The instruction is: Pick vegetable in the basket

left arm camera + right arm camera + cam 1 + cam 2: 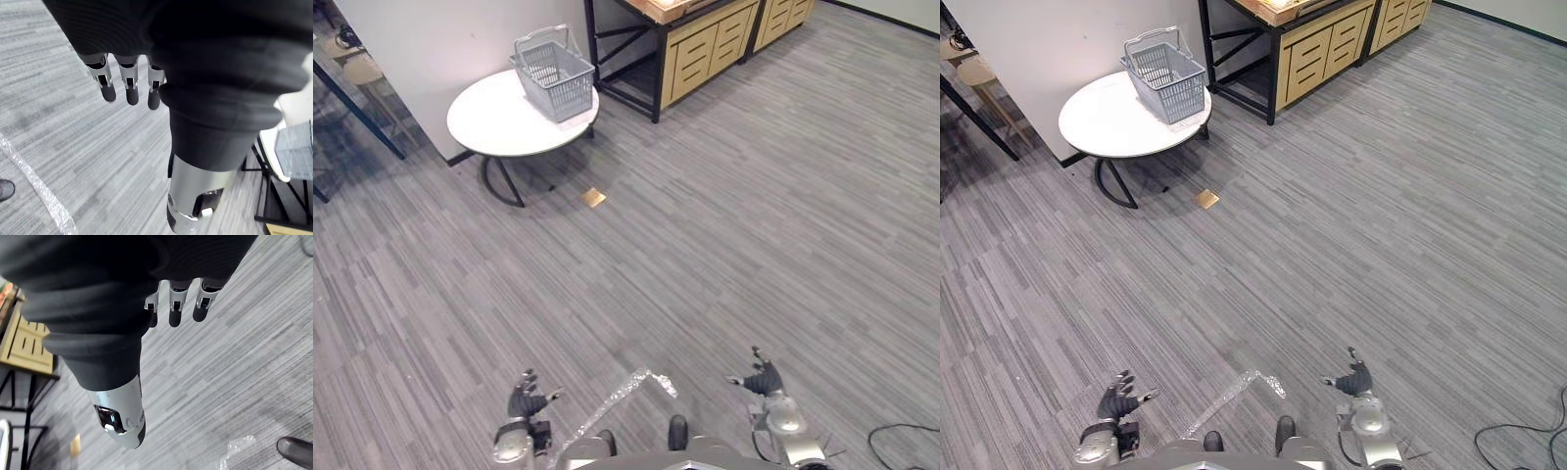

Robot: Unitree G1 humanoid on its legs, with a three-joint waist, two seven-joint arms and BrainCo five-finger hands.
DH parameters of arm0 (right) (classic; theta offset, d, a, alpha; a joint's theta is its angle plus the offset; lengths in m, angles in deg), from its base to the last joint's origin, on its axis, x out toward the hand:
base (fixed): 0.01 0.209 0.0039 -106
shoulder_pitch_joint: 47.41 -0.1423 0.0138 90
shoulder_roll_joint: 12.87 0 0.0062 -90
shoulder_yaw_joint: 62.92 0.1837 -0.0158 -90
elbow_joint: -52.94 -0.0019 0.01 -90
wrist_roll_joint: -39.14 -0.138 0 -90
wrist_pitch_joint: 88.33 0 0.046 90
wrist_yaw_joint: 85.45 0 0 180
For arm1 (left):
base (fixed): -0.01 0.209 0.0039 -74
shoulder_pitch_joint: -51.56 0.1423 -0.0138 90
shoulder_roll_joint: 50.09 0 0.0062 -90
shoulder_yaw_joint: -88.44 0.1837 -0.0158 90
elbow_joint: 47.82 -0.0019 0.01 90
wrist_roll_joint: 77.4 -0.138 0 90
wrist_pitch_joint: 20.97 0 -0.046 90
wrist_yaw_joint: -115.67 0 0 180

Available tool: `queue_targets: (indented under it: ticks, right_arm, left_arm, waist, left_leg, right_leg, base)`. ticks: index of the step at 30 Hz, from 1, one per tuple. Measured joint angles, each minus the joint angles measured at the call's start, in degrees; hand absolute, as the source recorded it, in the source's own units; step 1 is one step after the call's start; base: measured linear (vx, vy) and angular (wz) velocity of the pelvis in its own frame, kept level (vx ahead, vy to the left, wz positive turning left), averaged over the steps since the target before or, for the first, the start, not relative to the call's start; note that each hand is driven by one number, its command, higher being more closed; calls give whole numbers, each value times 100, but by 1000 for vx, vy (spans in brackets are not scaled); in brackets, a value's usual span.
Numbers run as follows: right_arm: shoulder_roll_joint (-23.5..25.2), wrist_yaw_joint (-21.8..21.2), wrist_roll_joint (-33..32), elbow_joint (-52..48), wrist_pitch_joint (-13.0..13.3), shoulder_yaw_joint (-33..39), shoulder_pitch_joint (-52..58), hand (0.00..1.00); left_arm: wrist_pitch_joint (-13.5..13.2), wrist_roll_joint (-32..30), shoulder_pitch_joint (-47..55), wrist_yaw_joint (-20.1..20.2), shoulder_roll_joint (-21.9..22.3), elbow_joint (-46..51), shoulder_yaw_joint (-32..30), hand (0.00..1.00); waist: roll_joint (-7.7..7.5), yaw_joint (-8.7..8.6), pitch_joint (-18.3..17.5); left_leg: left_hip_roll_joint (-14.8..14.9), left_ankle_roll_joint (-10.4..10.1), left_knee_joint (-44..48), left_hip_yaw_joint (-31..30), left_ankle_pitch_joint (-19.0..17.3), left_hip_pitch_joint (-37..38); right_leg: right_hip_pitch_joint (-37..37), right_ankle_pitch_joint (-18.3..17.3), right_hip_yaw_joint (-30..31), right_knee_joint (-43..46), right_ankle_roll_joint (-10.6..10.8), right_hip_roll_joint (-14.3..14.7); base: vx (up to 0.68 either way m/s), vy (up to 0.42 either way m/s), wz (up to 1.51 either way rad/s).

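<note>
Both hands hang, left hand (525,399) at 7 o'clock and right hand (763,379) at 5 o'clock, each with fingers (128,81) straight and relaxed, holding nothing. At 1 o'clock stands the wooden drawer unit (705,49), at 11 o'clock the round white table (489,127), and on its far edge the grey mesh basket (554,76), handles raised, well apart from either hand; no vegetable can be made out in or near it. By judgement the step in hand is the approach: walk toward 11 o'clock, pass the small tan piece (593,198) on the floor, stop square to the table, and hold both hands open and low until the basket's contents can be read.
</note>
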Motion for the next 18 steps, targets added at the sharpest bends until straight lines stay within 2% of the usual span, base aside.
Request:
queue_targets:
  ticks: [5,14,16,18]
  right_arm:
    - [-87,-1,-325,139,-12,247,89,0]
    - [-88,1,-297,40,-18,447,56,0]
    - [-89,6,-210,-112,-20,475,63,0]
    - [-88,8,-43,-150,-22,475,48,0]
  left_arm:
    - [67,42,5,7,-3,-150,-202,0]
    - [86,43,4,21,13,-113,-206,0]
    - [92,46,31,20,42,-12,-203,0]
    - [95,54,132,22,61,182,-201,0]
  waist:
    - [1,-13,1]
    - [-53,9,45]
    - [-57,10,56]
    - [-56,22,72]
  left_leg:
    - [-25,2,-15,23,0,-1]
    - [-17,18,-14,153,-19,-102]
    - [-14,39,49,176,-56,-212]
    - [39,34,295,274,-265,-298]
  right_leg:
    - [-20,5,23,-1,8,-27]
    - [-169,-16,147,-1,36,-26]
    - [-256,-46,149,0,71,-35]
    - [-258,-146,190,3,137,-26]
  base:
    - [-30,1,-2]
    - [-25,-9,-6]
    - [-3,-5,-3]
    - [55,3,-12]
